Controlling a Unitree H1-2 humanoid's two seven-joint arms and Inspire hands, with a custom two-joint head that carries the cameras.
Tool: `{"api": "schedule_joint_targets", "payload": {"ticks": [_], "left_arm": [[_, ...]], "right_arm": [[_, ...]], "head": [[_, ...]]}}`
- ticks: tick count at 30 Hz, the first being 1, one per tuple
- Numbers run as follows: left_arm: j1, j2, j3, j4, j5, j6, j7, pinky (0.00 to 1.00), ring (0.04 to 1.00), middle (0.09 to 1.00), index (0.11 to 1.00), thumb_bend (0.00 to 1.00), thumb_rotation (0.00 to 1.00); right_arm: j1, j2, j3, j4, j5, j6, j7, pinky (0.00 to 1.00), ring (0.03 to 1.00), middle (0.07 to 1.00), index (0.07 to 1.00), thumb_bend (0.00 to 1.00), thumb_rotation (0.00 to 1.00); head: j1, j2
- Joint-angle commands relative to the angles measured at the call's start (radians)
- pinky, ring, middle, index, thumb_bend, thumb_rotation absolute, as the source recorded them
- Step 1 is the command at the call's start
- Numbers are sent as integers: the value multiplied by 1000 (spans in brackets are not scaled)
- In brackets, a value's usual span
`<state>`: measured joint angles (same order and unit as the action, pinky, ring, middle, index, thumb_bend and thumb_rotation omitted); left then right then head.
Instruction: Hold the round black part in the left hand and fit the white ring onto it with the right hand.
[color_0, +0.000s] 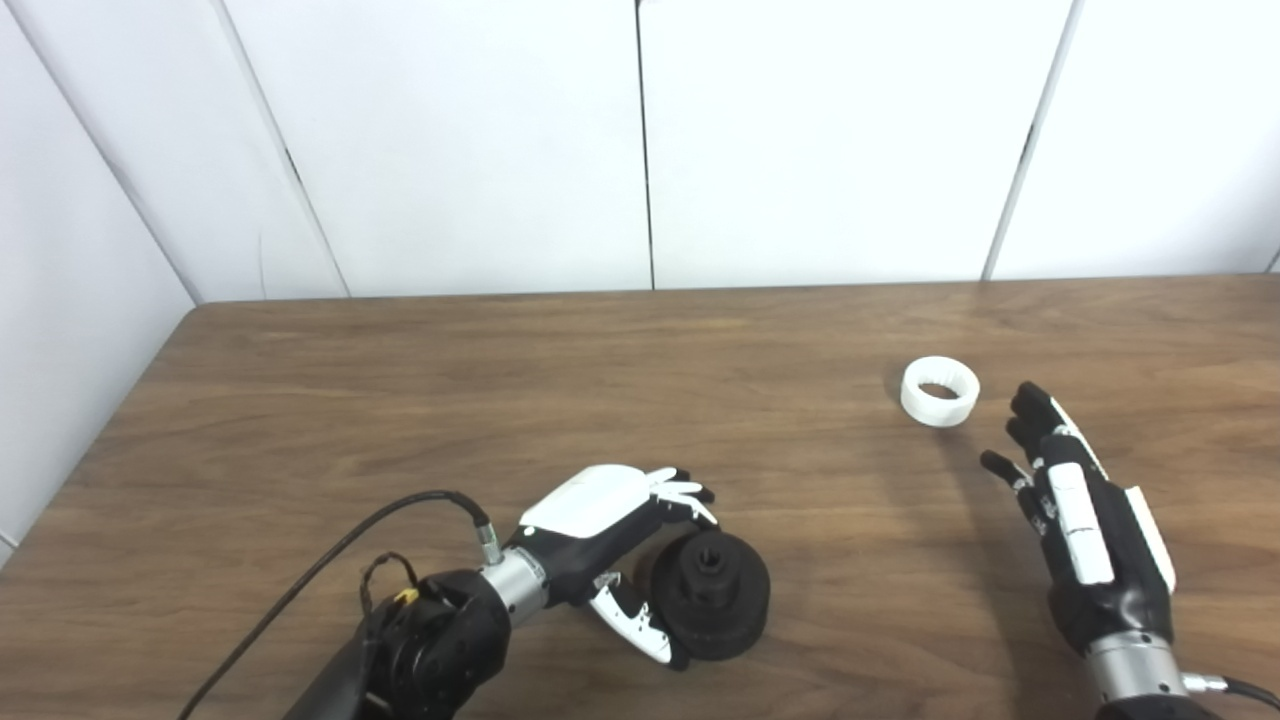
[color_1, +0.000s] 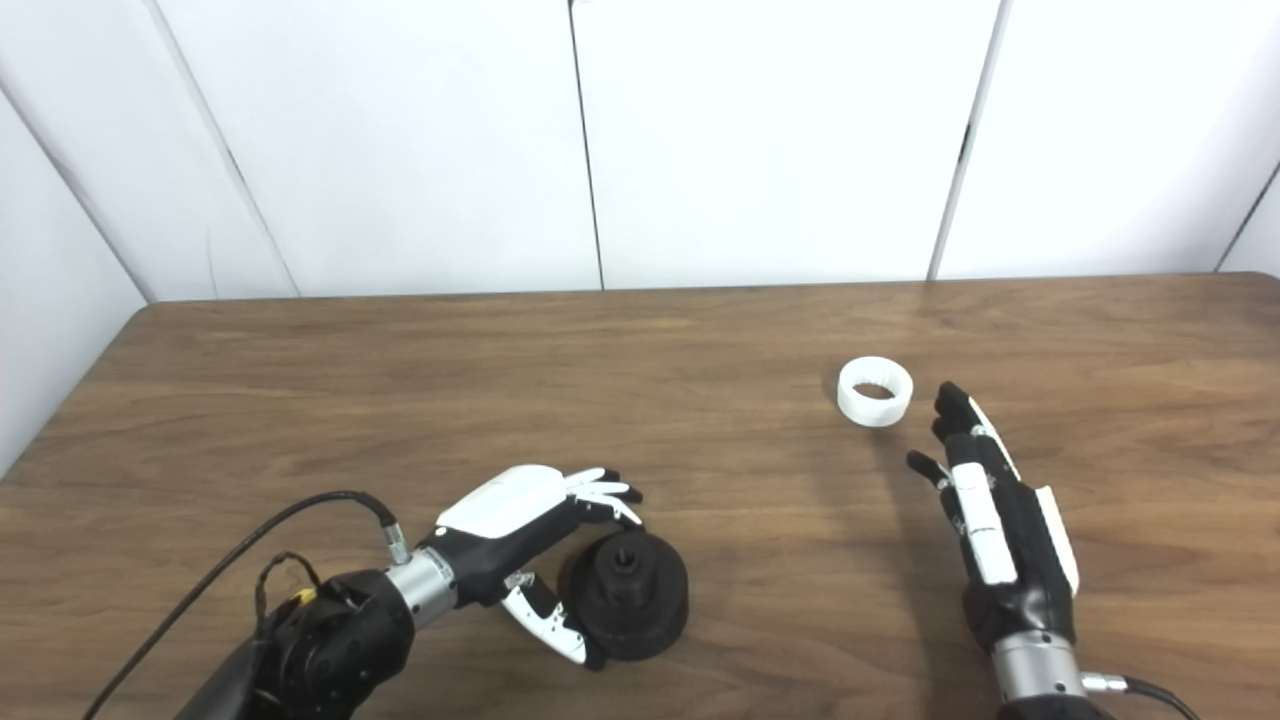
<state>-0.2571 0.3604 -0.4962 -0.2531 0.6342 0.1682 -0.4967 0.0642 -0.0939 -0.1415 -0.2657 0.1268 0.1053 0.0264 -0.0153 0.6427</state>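
The round black part (color_0: 712, 595) lies flat on the wooden table (color_0: 500, 400) near the front, a small hub standing up in its middle. My left hand (color_0: 610, 540) cups it from the left. Its fingers (color_0: 685, 490) reach over the part's back edge and its thumb (color_0: 640, 625) lies against the front-left side, but the grasp is not closed. The white ring (color_0: 940, 391) lies flat at the right, hole upward. My right hand (color_0: 1075, 520) hovers open in front and to the right of the ring, fingers stretched toward it and clear of it.
White wall panels (color_0: 640, 150) stand right behind the table's back edge. The table's left edge runs diagonally at the left. A black cable (color_0: 330, 560) loops from my left wrist over the front-left of the table.
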Motion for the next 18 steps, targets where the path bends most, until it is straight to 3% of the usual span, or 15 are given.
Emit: {"api": "schedule_joint_targets", "payload": {"ticks": [1,3,6,8,10,11,18], "left_arm": [[8,-8,-20,-14,-1,-17,-26,890,982,918,704,914,214],[8,-10,-19,-13,-2,-17,-25,888,981,917,703,915,212],[7,-12,-17,-6,-4,-21,-21,887,981,916,703,916,209],[6,-12,-17,-1,-6,-25,-20,885,980,916,703,916,203],[9,-14,-15,5,-12,-35,-13,881,977,913,699,918,196],[9,-14,-15,7,-15,-37,-13,882,978,914,700,916,197],[7,-17,-14,8,-12,-30,-20,886,983,919,706,911,212]], "right_arm": [[17,-1,-3,-34,6,-10,-1,848,957,944,916,663,815],[13,-12,-1,-37,-25,-6,-8,841,950,942,914,646,813],[-6,-45,12,-46,-158,1,-33,814,926,937,903,640,794],[-35,-83,37,-53,-356,36,-71,859,924,924,876,659,752],[-76,-124,66,-44,-522,70,-99,980,977,927,834,777,608],[-96,-139,78,-35,-569,83,-104,985,988,931,825,801,571],[-203,-177,115,11,-650,144,-74,950,1000,950,781,869,409]], "head": [[-1,0],[-3,1],[-9,2],[-8,-2],[-8,-2],[-10,-4],[-14,-5]]}}
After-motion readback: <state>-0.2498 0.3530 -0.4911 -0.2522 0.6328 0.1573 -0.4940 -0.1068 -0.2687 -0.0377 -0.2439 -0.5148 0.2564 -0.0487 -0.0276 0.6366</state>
